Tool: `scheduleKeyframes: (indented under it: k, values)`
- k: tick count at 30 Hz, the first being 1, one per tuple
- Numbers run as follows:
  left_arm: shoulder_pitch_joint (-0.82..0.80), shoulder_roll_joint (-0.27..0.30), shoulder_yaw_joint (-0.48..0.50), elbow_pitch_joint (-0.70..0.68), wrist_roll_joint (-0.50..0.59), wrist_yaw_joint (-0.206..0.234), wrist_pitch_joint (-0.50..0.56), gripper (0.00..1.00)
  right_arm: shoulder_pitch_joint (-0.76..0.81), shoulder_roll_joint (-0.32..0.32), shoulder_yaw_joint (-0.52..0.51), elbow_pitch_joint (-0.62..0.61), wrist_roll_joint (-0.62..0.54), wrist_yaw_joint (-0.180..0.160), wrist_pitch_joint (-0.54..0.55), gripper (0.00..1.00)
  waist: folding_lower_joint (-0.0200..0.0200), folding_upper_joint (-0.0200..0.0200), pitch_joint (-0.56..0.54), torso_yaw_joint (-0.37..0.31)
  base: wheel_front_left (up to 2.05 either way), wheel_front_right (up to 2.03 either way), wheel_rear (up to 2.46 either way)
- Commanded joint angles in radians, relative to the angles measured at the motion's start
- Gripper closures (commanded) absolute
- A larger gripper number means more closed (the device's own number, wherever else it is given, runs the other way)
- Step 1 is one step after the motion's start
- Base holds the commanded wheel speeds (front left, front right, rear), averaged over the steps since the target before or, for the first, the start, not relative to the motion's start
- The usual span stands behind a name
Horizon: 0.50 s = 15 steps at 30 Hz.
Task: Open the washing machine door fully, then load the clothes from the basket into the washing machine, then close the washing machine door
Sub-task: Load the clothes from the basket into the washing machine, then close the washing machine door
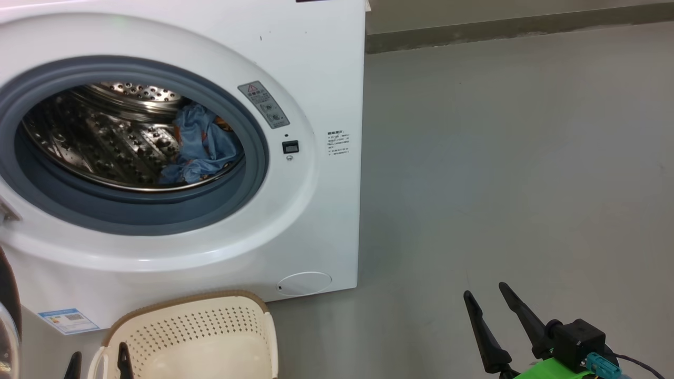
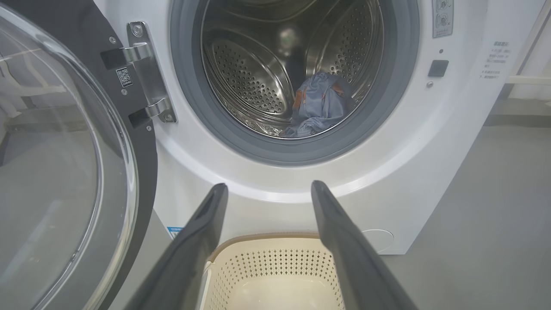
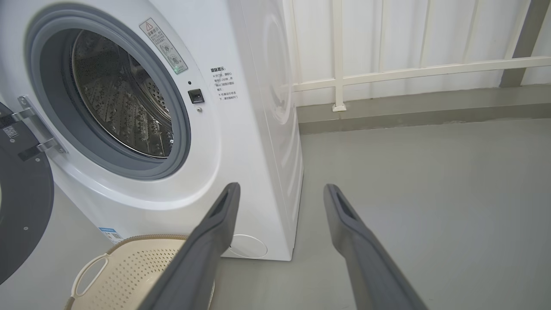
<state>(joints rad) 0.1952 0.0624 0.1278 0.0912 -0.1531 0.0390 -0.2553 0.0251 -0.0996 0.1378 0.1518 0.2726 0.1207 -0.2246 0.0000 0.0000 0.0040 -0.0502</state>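
Two grippers hang low before the machine, each with its long dark fingers spread wide and nothing between them. The left gripper (image 2: 269,186) sits at the left end of the basket (image 1: 210,321). The right gripper (image 1: 485,291) is well off to the right, over grey floor (image 1: 500,158). The basket, cream-white and perforated with a brown rim, stands on the floor just in front of the washing machine (image 1: 316,68), below its round opening. Low on the machine's white front are a blue label sticker (image 1: 68,320) and a round white cover (image 1: 304,283). The washing machine door (image 2: 64,172) is swung wide to the left on its steel hinge (image 2: 146,73), with the inner side of its glass bowl showing. Past the grey-blue gasket (image 1: 131,218), the clothes (image 1: 202,142) lie bunched at the lower right of the steel drum (image 1: 95,137). They are light blue with orange-brown marks.
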Motion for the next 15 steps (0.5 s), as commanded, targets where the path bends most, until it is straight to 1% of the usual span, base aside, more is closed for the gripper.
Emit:
scheduleKeyframes:
  k: [1,8,12,15]
  values:
    - [-0.053,0.005,0.039,-0.018,0.012,-0.005,-0.006,0.00,-0.025,-0.005,0.018,-0.022,-0.007,0.010,-0.007,0.00,0.0000,0.0000,0.001,0.001,0.00,0.00,0.00]
    - [-0.056,0.003,0.045,-0.015,0.018,-0.008,-0.006,0.00,-0.026,-0.005,0.019,-0.020,-0.006,0.010,-0.008,0.00,0.0000,0.0000,0.003,0.000,-0.28,0.28,0.00]
    - [-0.060,0.002,0.051,-0.015,0.022,-0.009,-0.006,0.00,-0.028,-0.004,0.018,-0.017,-0.006,0.010,-0.009,0.00,0.0000,0.0000,0.004,-0.001,-0.94,0.94,0.00]
    - [-0.062,0.001,0.055,-0.015,0.024,-0.011,-0.006,0.00,-0.028,-0.004,0.018,-0.016,-0.005,0.010,-0.010,0.00,0.0000,0.0000,0.004,-0.002,-1.42,1.42,0.00]
